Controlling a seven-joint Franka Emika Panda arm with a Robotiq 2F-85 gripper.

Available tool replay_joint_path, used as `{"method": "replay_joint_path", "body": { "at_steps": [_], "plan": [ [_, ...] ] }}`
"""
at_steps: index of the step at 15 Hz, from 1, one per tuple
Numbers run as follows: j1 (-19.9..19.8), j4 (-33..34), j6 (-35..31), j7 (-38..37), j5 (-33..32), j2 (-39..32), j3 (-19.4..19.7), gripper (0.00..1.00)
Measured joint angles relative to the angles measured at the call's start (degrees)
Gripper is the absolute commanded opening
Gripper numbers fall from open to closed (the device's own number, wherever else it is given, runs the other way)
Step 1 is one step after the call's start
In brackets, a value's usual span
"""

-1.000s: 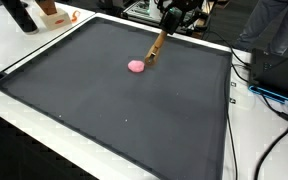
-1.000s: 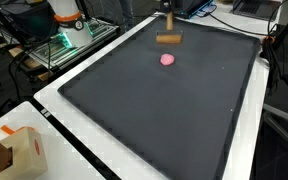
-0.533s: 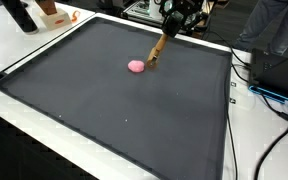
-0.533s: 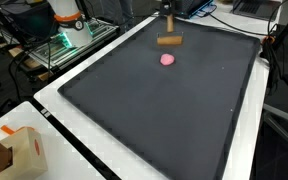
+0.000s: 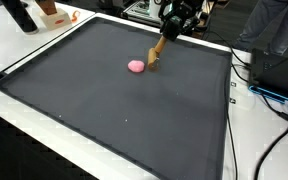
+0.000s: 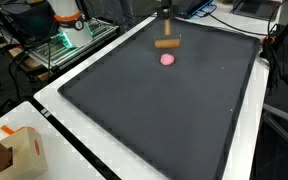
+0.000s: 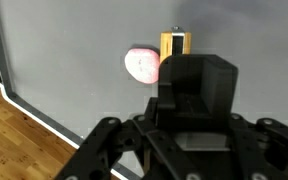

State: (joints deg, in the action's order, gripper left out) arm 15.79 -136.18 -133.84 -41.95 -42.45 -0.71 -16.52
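My gripper (image 5: 172, 25) is at the far edge of a black mat (image 5: 134, 110), shut on a wooden tool (image 5: 158, 50). The tool slants down from the fingers, and its lower end hovers just above the mat right beside a small pink lump (image 5: 135, 66). In an exterior view the tool's end shows as a short wooden bar (image 6: 166, 43) just above the pink lump (image 6: 167, 59), with the gripper (image 6: 165, 10) at the frame's top edge. In the wrist view the closed gripper (image 7: 189, 70) hides most of the tool (image 7: 175, 43); the pink lump (image 7: 142, 64) lies at the tool's left.
The mat sits on a white table (image 5: 44, 40). Cables (image 5: 269, 100) and dark equipment lie off one side. A cardboard box (image 6: 19, 150) stands at a table corner. An orange-and-white machine (image 6: 69, 20) stands beyond the mat.
The wooden tool's lower end has come down slightly toward the mat near the pink lump. The lump has not moved.
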Motion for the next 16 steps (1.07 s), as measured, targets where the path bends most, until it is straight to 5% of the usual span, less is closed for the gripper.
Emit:
{"method": "replay_joint_path", "body": {
  "at_steps": [8, 16],
  "plan": [
    [-0.5, -2.0, 0.0, 12.2, 0.5, 1.6, 0.8, 0.24],
    [-2.5, -1.4, 0.0, 19.7, 10.0, 3.8, 2.7, 0.24]
  ]
}}
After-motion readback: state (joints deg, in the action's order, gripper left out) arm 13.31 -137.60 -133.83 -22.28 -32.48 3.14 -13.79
